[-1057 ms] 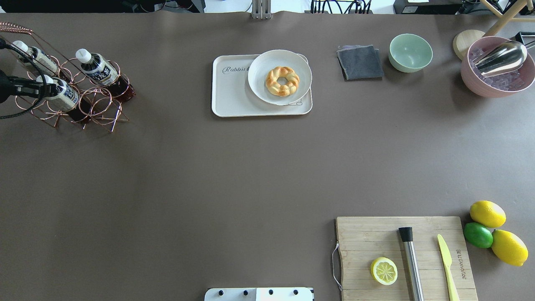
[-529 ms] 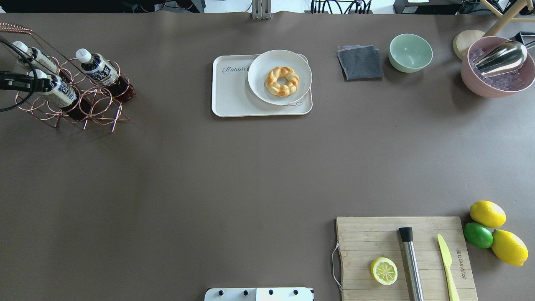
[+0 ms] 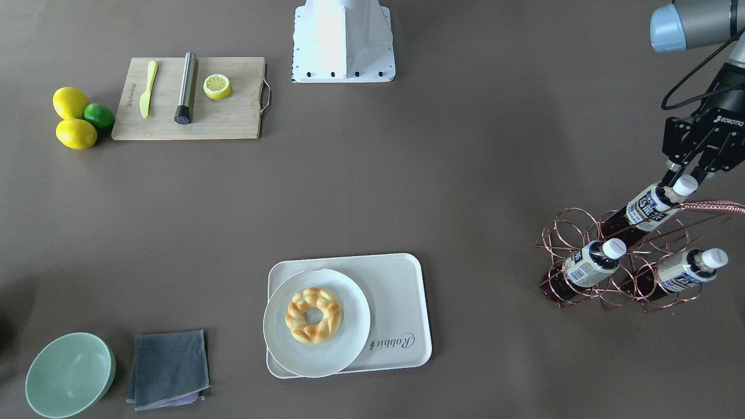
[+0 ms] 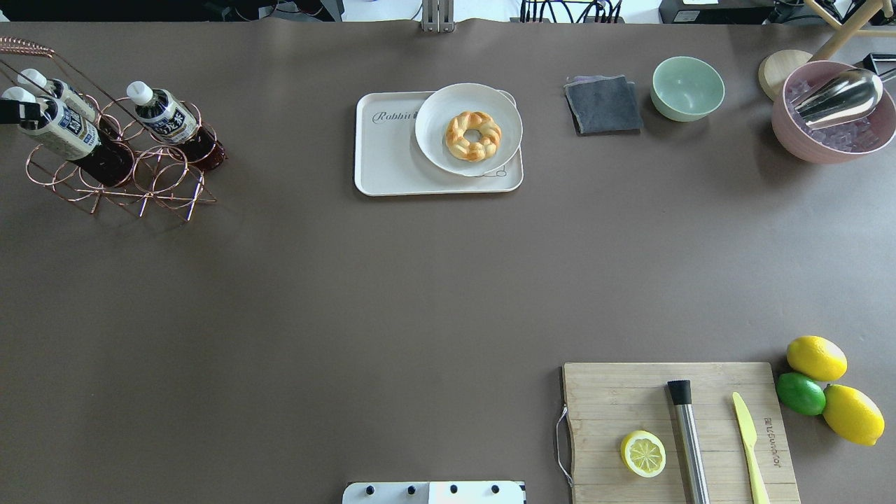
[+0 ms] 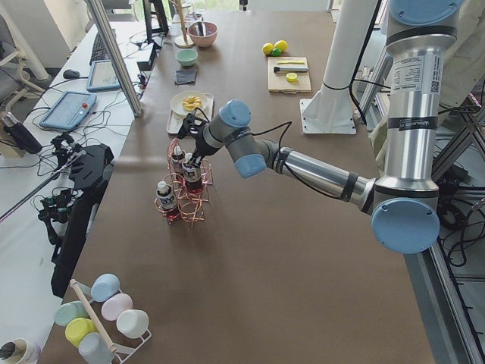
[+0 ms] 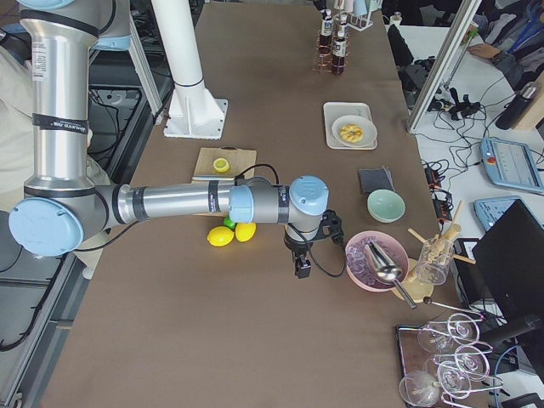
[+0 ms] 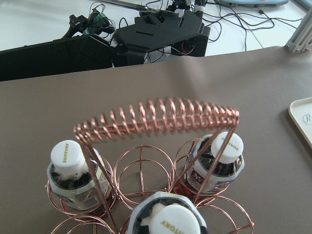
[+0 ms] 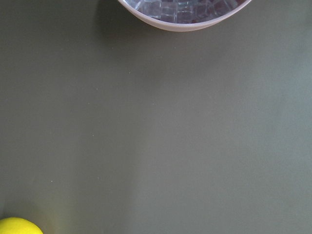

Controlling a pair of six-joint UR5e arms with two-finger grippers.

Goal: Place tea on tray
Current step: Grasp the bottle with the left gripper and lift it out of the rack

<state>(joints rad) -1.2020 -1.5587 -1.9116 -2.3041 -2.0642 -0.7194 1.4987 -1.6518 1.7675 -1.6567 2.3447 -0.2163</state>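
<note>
Little of the job looks done. On the surface [image 4: 350, 294] the tray [image 4: 385, 161] lies at 12 o'clock, bare of bottles, its right half under a plate [image 4: 434, 115]. The wire rack [image 7: 161, 116] stands at 10 o'clock with three bottles. The tea [image 3: 647, 207], at the rack's 9 o'clock, leans with its base apparently near the top of the rings. It is clear plastic with dark brown drink and a cream-and-navy label. The left tool [image 3: 680, 180] is narrowed on its neck, at the white cap [image 3: 685, 185]. Lifting it clear, carrying and setting down remain. I cannot tell whether the right tool [image 6: 303, 265] is wide or narrow.

Robotics lab: industrial arm [image 5: 409, 114], tangled cables [image 7: 229, 20]
</note>
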